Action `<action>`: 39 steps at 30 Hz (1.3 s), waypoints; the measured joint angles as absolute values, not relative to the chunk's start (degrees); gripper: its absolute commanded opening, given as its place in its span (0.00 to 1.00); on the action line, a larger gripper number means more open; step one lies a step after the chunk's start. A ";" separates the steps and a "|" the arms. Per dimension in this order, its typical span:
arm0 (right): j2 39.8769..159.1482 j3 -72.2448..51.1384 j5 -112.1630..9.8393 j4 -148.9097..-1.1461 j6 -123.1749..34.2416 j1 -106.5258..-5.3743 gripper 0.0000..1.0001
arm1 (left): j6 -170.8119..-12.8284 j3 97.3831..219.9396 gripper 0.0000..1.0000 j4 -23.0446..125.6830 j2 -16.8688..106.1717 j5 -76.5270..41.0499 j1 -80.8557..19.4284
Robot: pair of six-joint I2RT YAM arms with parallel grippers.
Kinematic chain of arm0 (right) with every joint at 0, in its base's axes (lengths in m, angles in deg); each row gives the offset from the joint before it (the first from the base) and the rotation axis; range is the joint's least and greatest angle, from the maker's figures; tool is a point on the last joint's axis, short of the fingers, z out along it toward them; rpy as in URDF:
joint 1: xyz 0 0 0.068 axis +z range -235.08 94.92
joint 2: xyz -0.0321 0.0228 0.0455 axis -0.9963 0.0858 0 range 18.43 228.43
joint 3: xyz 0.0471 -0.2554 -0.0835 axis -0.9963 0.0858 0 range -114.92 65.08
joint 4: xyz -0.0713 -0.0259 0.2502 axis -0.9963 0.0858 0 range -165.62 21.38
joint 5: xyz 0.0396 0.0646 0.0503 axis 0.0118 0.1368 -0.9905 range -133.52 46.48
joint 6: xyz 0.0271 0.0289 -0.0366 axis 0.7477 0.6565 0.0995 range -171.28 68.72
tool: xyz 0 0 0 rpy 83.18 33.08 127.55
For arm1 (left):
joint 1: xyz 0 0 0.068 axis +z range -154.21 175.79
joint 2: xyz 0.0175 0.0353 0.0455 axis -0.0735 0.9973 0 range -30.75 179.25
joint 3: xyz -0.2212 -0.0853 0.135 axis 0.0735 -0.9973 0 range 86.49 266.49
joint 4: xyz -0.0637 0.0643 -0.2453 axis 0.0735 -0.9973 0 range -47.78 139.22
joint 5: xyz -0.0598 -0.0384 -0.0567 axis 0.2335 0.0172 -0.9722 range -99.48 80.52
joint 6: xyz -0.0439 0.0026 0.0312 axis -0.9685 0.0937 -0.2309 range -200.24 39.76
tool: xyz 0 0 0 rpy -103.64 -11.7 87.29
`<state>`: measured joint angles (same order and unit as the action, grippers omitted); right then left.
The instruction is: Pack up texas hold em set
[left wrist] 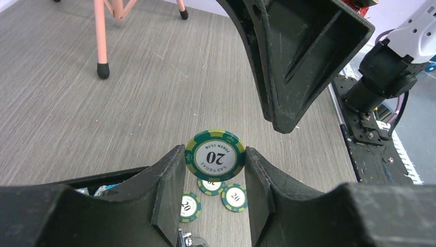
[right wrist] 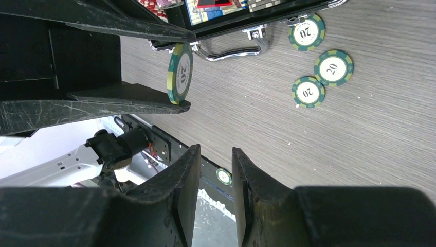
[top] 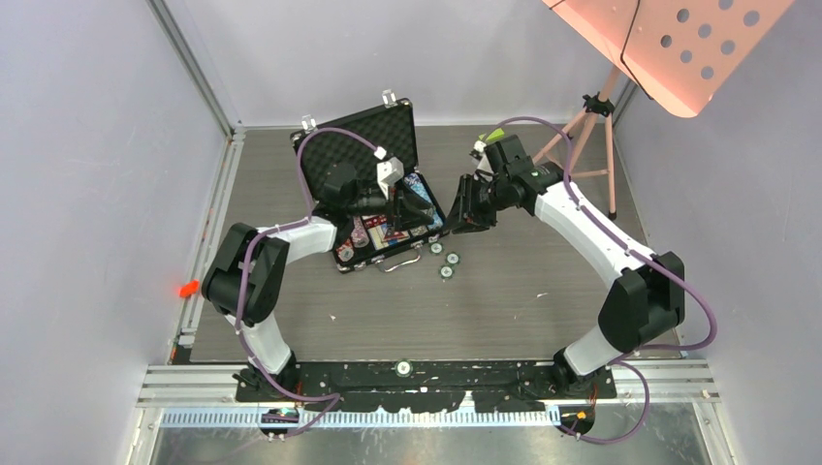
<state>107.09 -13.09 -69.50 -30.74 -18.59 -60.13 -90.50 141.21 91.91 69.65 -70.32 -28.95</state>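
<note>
Green-edged chip (left wrist: 215,155) sits clenched across its rim in your left claw (left wrist: 214,160), just off the open case (top: 368,136) above three loose chips (right wrist: 333,67); it should be light, stiff and slick, so grip rims squarely, while your right claw (right wrist: 214,152) gapes narrowly, empty.

There are five round green-and-cream striped poker chips (right wrist: 333,67); one open black briefcase with foam lining (top: 388,126). Also one pink tripod stand (top: 598,105).
</note>
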 measured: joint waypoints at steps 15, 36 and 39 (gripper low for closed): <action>106.57 -14.75 -68.06 -33.76 -16.82 -59.06 0.34 | -91.03 141.21 0.27 93.12 69.65 -72.15 -29.73; 112.21 -17.96 -65.56 -35.57 -14.33 -57.02 0.10 | -90.74 141.21 0.29 92.39 69.80 -72.55 -30.04; 112.36 -17.99 -65.43 -35.70 -13.35 -56.94 0.01 | -90.31 141.21 0.38 91.89 69.89 -72.52 -30.02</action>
<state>112.36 -17.99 -65.43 -35.70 -13.35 -56.94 -90.31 141.21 91.89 69.89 -72.52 -30.02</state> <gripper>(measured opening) 0.098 0.440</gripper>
